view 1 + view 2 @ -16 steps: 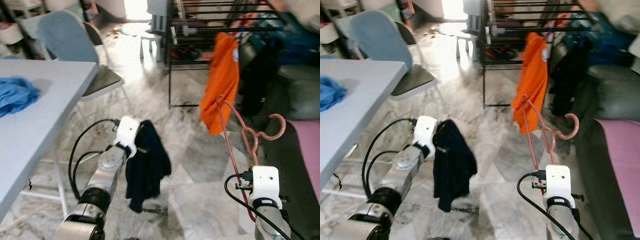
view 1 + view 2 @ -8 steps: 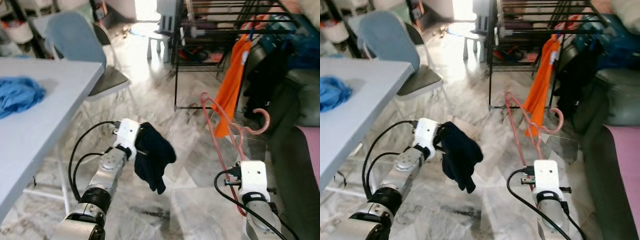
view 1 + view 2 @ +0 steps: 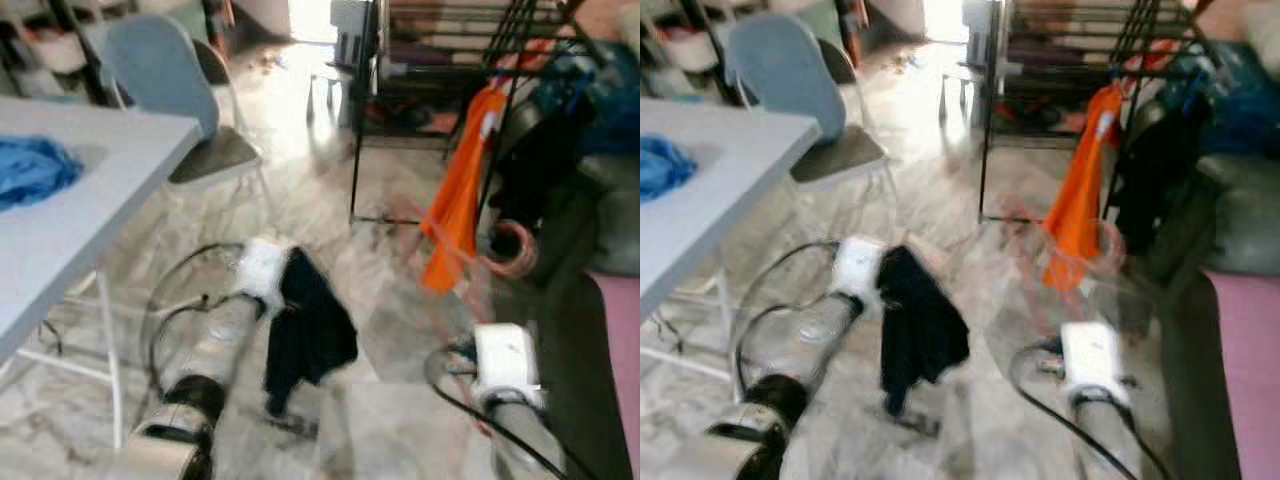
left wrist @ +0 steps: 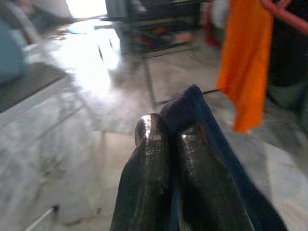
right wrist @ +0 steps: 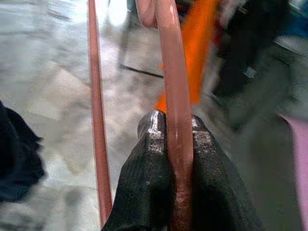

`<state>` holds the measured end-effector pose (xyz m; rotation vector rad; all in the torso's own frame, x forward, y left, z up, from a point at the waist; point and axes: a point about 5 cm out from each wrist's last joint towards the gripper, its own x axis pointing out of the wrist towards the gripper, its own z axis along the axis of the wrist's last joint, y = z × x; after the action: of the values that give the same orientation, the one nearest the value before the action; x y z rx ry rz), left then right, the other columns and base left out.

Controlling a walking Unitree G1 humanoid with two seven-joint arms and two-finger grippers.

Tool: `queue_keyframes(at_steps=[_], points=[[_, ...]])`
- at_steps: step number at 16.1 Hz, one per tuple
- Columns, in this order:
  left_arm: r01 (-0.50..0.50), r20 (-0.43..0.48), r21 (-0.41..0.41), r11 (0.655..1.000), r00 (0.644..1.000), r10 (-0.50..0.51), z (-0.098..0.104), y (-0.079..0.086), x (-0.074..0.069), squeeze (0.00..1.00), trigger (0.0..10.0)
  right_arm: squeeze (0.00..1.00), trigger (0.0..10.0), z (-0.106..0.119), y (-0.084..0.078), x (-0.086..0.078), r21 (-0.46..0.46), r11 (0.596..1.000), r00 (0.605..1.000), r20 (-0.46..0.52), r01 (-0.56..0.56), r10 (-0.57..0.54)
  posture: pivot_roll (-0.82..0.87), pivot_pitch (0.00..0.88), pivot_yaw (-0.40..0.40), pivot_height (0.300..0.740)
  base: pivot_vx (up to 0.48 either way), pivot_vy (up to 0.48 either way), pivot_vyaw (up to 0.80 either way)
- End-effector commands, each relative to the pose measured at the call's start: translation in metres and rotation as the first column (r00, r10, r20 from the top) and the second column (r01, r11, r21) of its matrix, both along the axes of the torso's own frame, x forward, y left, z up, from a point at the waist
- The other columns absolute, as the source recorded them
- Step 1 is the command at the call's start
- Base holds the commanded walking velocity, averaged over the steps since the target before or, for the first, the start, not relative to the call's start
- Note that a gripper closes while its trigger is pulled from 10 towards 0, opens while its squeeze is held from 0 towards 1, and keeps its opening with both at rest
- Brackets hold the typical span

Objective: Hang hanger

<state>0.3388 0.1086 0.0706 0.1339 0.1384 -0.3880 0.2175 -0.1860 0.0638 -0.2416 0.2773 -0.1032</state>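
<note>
Right end effector (image 5: 174,132) clamped on the pink hanger (image 5: 171,62), its hook now blurred near the orange shirt (image 3: 458,205) on the drying rack (image 3: 440,60). Left end effector (image 4: 168,139) pinched on a dark garment (image 3: 308,325), which hangs lower vs. half a sec ago. Whole frame has smeared and the rack sits nearer, so robot looks mid-step toward it. Hanger not yet on a rail; counter (image 3: 60,230) w/ blue cloth (image 3: 35,170) at left.
</note>
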Motion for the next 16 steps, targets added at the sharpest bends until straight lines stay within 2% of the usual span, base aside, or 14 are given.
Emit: queue_keyframes(at_steps=[1,4,7,12,14,16], points=[[0.017,0.038,-0.016,1.000,0.999,-0.016,0.009,-0.009,0.003,0.00,10.0,0.00,10.0,0.004,-0.005,-0.001,-0.009,1.000,1.000,0.012,0.007,-0.007,-0.07,0.000,0.019,0.740,0.000,-0.375,0.79],[-0.015,0.032,-0.035,0.999,0.999,0.016,0.008,-0.007,0.004,0.00,10.0,0.00,10.0,0.004,0.000,-0.001,0.005,0.999,0.999,0.008,-0.037,0.037,-0.07,0.000,0.014,0.740,0.000,0.000,0.74],[-0.066,0.011,-0.045,0.997,0.998,0.067,0.006,-0.002,0.006,0.00,10.0,0.00,10.0,0.004,0.008,-0.001,-0.003,0.996,0.996,0.007,-0.092,0.092,-0.07,0.000,0.009,0.740,0.000,0.000,0.00],[-0.107,-0.003,-0.046,0.993,0.994,0.107,0.007,0.002,0.008,0.00,10.0,0.00,10.0,0.005,0.011,0.000,-0.011,0.991,0.991,0.009,-0.133,0.133,-0.07,0.000,0.008,0.740,0.000,0.000,0.00],[-0.095,0.026,-0.048,0.994,0.995,0.097,0.013,0.002,0.011,0.00,10.0,0.00,10.0,0.011,0.012,0.004,-0.002,0.985,0.985,0.030,-0.172,0.172,-0.07,0.000,0.007,0.740,0.000,0.000,0.00],[-0.025,0.063,-0.022,0.999,0.998,0.026,0.018,-0.002,0.011,0.00,10.0,0.00,10.0,0.012,0.012,0.004,0.006,0.981,0.981,0.026,-0.193,0.193,-0.07,0.000,0.002,0.740,0.000,0.000,0.00]])
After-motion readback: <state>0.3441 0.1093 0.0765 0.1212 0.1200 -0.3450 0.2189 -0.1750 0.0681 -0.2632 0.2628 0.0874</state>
